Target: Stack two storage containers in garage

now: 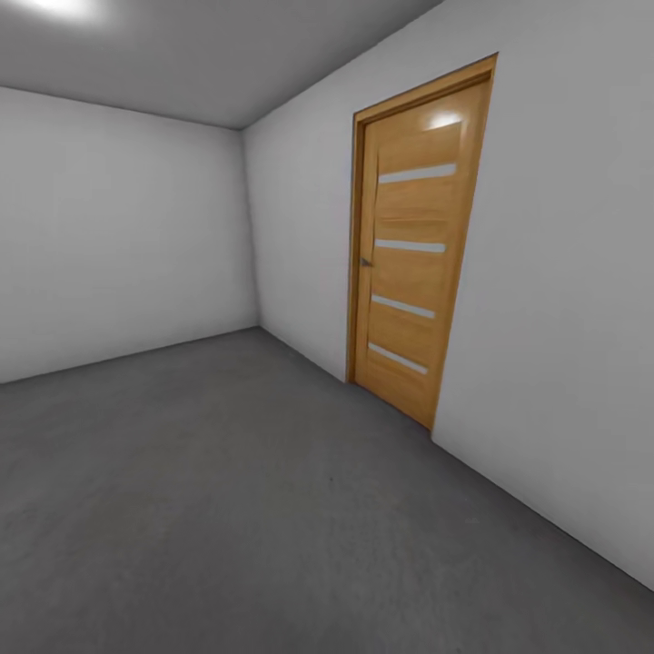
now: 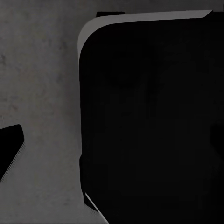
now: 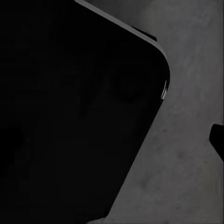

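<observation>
head view: garage floor [image 1: 227, 509], door [image 1: 413, 254]

Head: you look forward and slightly down across the floor [image 1: 227, 509] toward a corner and wooden door [image 1: 413, 245] | Wrists: both face down, close over a black body [image 2: 149, 121], sharing that speckled concrete floor beyond it.

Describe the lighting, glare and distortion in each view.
Head view: evenly lit, a ceiling light blown out, a glare spot high on the door, whose frame leans from lens distortion. Both wrist views: dim, a black unlit body over mottled grey floor.
</observation>
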